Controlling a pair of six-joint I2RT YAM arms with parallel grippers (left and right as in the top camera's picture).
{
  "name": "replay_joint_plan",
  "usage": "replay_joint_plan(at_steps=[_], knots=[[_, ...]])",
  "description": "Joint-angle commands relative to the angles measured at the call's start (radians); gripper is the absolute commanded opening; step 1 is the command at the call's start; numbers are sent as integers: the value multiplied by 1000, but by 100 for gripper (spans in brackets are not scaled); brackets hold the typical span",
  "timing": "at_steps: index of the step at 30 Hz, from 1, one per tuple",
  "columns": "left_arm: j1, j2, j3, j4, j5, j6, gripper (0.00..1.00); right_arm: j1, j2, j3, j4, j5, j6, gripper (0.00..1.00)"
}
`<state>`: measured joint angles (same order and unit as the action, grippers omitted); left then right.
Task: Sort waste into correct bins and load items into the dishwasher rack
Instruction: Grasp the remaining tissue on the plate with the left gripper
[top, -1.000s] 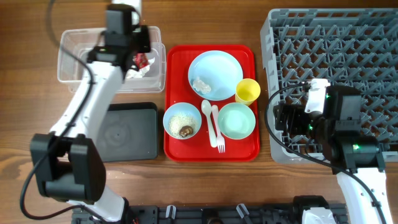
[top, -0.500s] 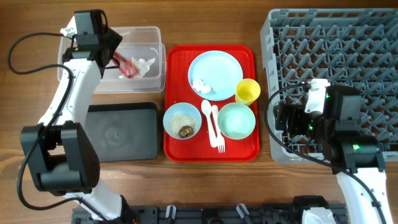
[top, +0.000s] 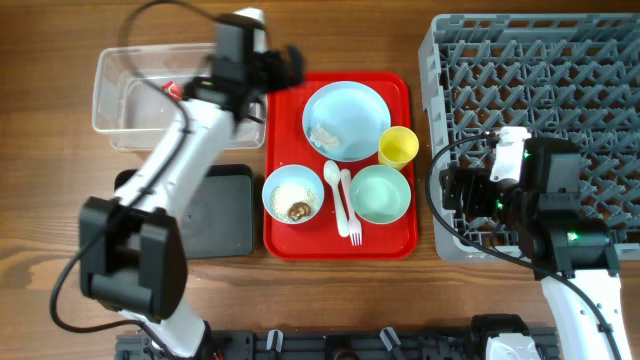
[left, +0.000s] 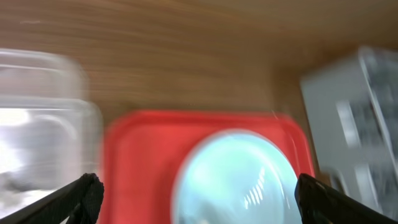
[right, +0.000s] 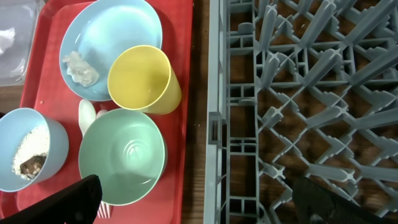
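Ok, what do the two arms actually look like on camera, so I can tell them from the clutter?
Both are white tubular links joined by chunky black joint housings. The left arm has a thin black cable looping above its wrist end. The right arm has a black cable arcing beside it and small green lights on its black wrist block. The fingers are plain black and tapering.

My left wrist view was smeared by motion blur; the pale blue plate (left: 233, 177) and red tray (left: 140, 149) had soft edges. Overhead, light was bright and even, shadows faint. My right wrist view was sharp.
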<state>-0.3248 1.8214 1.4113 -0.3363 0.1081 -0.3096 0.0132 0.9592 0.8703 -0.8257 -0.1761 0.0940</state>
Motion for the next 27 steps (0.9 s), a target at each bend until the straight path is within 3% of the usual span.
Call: replay_joint_plan(at_steps=[1,8,27], knots=[[-109,39,4,-29,9,180,100,0,-1,24,2,-5,11,100],[-184,166,4,-107,-24,195,99,0,-1,24,1,-5,12,100],[-186,244,-17,-132,-23,195,72,0,-1,24,-2,-5,11,100]])
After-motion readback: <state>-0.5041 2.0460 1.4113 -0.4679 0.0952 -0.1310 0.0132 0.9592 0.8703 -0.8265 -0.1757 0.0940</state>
